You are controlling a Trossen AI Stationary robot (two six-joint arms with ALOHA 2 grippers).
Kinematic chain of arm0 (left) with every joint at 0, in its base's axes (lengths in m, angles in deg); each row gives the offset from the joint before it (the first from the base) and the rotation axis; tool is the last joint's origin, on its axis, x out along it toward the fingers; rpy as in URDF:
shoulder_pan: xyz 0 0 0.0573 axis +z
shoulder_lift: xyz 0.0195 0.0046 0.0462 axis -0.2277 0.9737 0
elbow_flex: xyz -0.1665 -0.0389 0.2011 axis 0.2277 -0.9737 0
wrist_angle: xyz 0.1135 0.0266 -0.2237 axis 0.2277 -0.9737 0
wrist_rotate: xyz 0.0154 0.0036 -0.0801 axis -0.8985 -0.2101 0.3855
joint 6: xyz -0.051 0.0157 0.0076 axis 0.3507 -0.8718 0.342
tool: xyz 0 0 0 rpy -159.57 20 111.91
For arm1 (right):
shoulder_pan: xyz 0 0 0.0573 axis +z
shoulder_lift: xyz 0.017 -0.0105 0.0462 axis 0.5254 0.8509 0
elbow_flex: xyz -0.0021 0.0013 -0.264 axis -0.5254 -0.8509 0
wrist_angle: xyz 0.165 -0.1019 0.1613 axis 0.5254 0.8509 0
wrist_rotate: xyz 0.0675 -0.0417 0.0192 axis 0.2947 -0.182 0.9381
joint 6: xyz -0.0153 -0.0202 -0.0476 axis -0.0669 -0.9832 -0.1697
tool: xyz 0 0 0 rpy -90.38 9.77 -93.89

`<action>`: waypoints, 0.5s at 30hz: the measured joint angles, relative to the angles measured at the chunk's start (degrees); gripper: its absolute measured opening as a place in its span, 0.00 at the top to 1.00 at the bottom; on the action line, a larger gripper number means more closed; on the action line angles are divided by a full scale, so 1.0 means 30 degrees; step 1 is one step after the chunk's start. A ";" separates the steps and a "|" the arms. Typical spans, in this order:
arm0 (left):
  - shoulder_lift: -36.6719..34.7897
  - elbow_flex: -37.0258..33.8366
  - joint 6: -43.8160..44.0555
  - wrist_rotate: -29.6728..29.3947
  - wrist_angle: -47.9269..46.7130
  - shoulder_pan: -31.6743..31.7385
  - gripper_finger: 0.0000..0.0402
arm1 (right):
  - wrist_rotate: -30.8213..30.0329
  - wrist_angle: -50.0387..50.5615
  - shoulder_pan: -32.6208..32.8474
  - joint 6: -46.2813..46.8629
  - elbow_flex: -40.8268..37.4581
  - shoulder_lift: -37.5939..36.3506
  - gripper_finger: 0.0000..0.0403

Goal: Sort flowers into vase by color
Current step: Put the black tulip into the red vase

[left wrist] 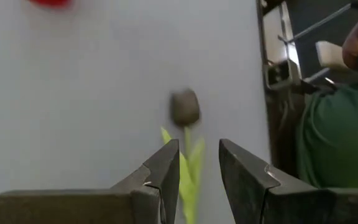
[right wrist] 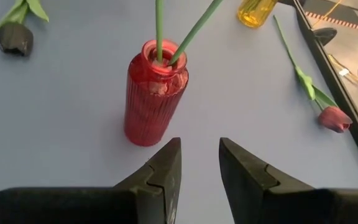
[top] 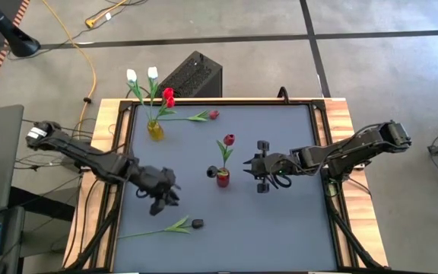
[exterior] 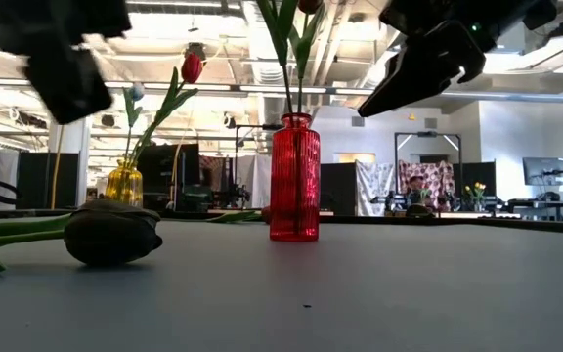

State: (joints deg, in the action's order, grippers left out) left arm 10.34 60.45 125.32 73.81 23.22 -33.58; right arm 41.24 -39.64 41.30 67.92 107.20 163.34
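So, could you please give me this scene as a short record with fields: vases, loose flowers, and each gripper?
red vase: upright mid-table, holds a red tulip
yellow vase: far left part of the table, holds white and red tulips
dark tulip: lying near the front edge
loose red tulip: lying near the back edge
left gripper: open, empty, above the dark tulip's stem
right gripper: open, empty, beside the red vase

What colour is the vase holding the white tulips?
Yellow; the vase shows best in the high view, at the table's far left corner.
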 joint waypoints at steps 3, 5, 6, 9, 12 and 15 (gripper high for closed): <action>0.0000 0.0022 0.1823 -0.0683 -0.0274 -0.1590 0.75 | 0.0000 -0.0245 0.0017 0.0713 0.0000 0.0000 0.67; 0.0007 0.0340 0.2743 -0.1327 -0.1116 -0.2579 0.75 | 0.0007 -0.0456 0.0087 0.1267 0.0000 0.0000 0.67; 0.0024 0.0630 0.3088 -0.1762 -0.1655 -0.3073 0.75 | 0.0006 -0.0621 0.0159 0.1529 0.0000 0.0000 0.67; 0.0324 0.1628 0.3792 -0.3162 -0.2995 -0.4527 0.75 | 0.0007 -0.1096 0.0457 0.2272 0.0000 0.0000 0.67; 0.1007 0.2605 0.4230 -0.4472 -0.4060 -0.6011 0.75 | 0.0008 -0.1557 0.0886 0.3266 0.0000 0.0000 0.67; 0.2203 0.3086 0.4525 -0.5290 -0.4252 -0.7238 0.75 | 0.0013 -0.2154 0.1427 0.4487 0.0002 0.0000 0.67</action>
State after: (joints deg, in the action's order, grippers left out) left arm 16.95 69.71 138.90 57.94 10.46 -55.30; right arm 41.28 -46.10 45.58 81.39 107.20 163.34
